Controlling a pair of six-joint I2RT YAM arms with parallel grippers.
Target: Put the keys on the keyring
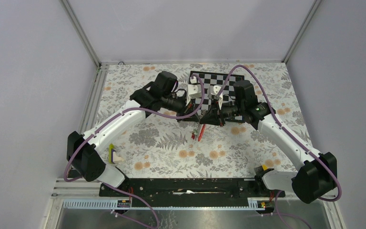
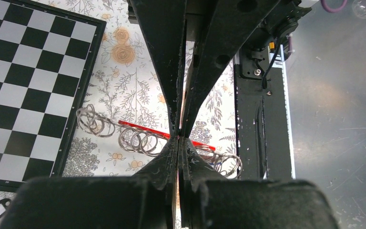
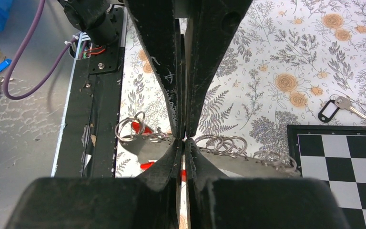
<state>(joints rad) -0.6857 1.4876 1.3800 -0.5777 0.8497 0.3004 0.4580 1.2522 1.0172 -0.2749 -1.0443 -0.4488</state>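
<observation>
1. The left gripper [image 2: 178, 138] had its jaws pressed together. The ring chain [image 2: 138, 140] and the red tag [image 2: 126, 124] both ran behind the tips, which hid what they pinched.
2. The right gripper [image 3: 183, 138] was also closed tight, pinching the ring chain at a link. The chain hung off the cloth to either side with a flat grey strip below.
3. Only scraps of the red tag showed in the right wrist view, with the rest behind the fingers and rings. From above it was a thin red sliver hanging under the two grippers, and its key could not be made out.
4. The left arm [image 1: 119, 119] and right arm [image 1: 286, 138] both reached forward and bent inward, their wrists nearly nose to nose at the near edge of the checkerboard [image 1: 219, 78].
5. A key with a black tag [image 3: 329, 110] lay on the flowered cloth, well apart from the chain and near the checkerboard's corner.
</observation>
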